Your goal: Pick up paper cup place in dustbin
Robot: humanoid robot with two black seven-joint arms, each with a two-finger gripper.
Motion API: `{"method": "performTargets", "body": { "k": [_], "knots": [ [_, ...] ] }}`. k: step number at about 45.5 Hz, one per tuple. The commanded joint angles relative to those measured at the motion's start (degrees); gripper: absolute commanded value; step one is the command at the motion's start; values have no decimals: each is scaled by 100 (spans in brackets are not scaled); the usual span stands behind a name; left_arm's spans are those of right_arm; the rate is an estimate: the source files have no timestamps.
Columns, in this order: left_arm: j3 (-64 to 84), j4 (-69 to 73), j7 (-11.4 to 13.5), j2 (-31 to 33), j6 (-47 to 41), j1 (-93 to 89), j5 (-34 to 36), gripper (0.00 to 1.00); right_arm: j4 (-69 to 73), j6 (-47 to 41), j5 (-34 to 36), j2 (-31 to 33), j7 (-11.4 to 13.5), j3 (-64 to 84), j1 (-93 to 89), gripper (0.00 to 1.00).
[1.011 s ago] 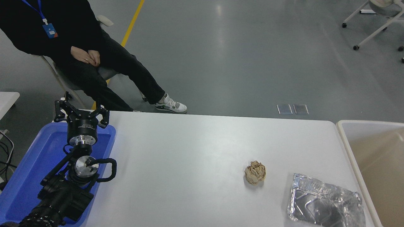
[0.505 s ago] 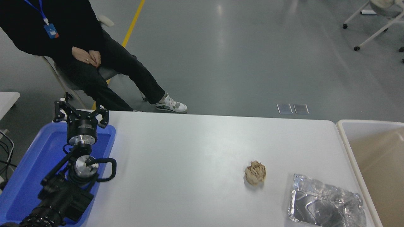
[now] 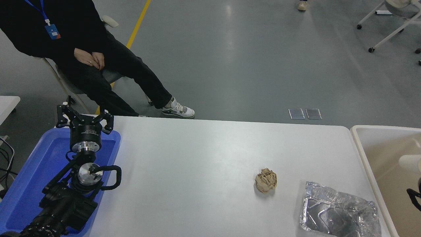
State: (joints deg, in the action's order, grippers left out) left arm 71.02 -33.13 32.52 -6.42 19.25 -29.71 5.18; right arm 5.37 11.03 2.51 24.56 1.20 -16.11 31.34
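Cup [image 3: 410, 162] is seen at the far right edge, a white shape over the inside of the bin [image 3: 361, 154], w/ a sliver of the right gripper [image 3: 415, 197] just below it. Only a black bit of that gripper is in frame, so whether it is wide, narrow or clamped on the cup cannot be told; contact w/ the cup is not visible either. Whether the cup is held, falling or resting cannot be settled, as it is cut by the frame edge.

Risks, as judged: if the cup is let go too near the bin's left rim, it could be tipped back onto the table [image 3: 204, 148]; a light cup could also be dragged out if it clings to a finger on withdrawal. The rim could be clipped by the arm if it is pulled back low.

Room: the bin mouth is wide, much bigger than the cup, so margin is ample inward. Just beside the bin's left rim lies the foil tray [image 3: 338, 214], w/ the paper ball [image 3: 265, 180] near it; a low sweep back over the table edge could knock either.

Left gripper [image 3: 84, 115] is parked over the blue tray [image 3: 29, 184] at lower left, fingers spread wide, holding nothing, well apart from all this. A person [image 3: 75, 49] is seated beyond the far edge, hands in lap, clear of the work.
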Motion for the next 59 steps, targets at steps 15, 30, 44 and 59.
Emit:
{"method": "performTargets", "body": {
  "k": [15, 30, 44, 59],
  "knots": [
    [0, 0, 0, 0, 0, 0, 0, 99, -185, -13, 4, -127, -58, -331, -260, 100],
    [0, 0, 0, 0, 0, 0, 0, 99, -176, -66, -111, 57, -67, -16, 363, 100],
    [0, 0, 0, 0, 0, 0, 0, 99, 113, -346, -120, 725, -23, 1478, 1584, 100],
    [0, 0, 0, 0, 0, 0, 9, 99, 2098, -531, -1235, 1885, -23, 2569, 3017, 100]
  ]
}}
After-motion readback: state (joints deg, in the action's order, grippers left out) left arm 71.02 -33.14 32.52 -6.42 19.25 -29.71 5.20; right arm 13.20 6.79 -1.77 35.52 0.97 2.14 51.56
